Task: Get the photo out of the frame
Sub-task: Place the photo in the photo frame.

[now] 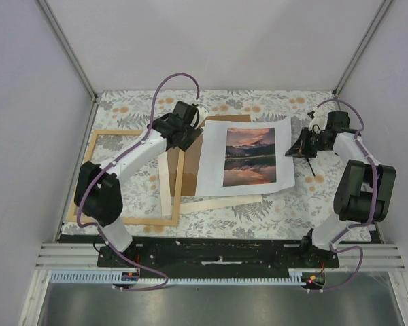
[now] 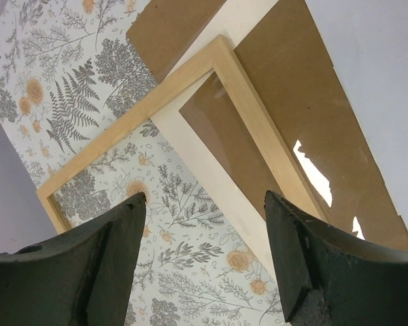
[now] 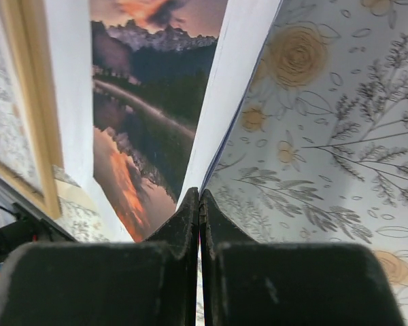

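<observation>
The photo, a white sheet with an orange sunset mountain scene, lies across the middle of the table, over the brown backing board. My right gripper is shut on the photo's right edge. In the right wrist view the jaws pinch the white margin, and the photo rises away from the cloth. The light-tan wooden frame lies at the left. My left gripper hovers open and empty above the frame's far right corner.
A cream mat sticks out under the photo and frame, and it shows in the left wrist view. The brown board lies behind the frame corner. The floral cloth covers the table. Enclosure walls stand on three sides.
</observation>
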`<state>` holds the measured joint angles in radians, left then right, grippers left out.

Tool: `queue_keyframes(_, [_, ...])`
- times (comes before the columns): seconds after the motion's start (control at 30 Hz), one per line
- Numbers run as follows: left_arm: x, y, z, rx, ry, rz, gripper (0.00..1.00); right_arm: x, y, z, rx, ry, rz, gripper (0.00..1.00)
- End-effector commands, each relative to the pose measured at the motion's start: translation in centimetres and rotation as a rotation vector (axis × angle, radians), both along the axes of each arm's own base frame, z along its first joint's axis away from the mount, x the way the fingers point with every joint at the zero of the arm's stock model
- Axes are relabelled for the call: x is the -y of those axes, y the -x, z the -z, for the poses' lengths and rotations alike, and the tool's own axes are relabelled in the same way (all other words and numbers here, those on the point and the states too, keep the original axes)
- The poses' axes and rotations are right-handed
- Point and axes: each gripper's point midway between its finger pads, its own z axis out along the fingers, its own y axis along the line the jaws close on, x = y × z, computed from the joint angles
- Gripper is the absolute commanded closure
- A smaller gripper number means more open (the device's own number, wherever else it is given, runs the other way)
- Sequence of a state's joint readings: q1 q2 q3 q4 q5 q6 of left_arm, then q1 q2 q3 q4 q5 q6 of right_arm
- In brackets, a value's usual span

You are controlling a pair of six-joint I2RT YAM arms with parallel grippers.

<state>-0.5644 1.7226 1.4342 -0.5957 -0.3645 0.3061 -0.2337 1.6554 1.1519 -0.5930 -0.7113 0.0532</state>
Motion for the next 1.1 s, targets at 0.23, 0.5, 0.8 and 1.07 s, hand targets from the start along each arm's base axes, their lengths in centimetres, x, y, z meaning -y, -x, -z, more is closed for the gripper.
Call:
queue_keyframes(0.23, [-3.1, 2.1, -4.3, 0.094, 0.048, -0.016, 0.22, 5.8, -1.4, 4.4, -0.023, 0.29, -0.027, 1.0])
queue_keyframes(0.5, [-6.4, 4.5, -5.5, 0.114, 0.076, -0.07, 0.19, 7.4, -1.2, 5.2, -0.036, 0.369, 0.005, 0.67])
queue_keyframes(0.8, [-10.0, 7.9, -7.8, 0.127, 0.149, -0.115, 0.09, 8.4, -0.9, -2.3, 0.124, 0.475, 0.04, 0.17])
queue_keyframes(1.07, [-11.9, 12.7, -12.0, 0.275, 0.28, -0.125, 0.03, 7.2, 4.6, -16.7, 0.484, 0.587, 0.125, 0.02])
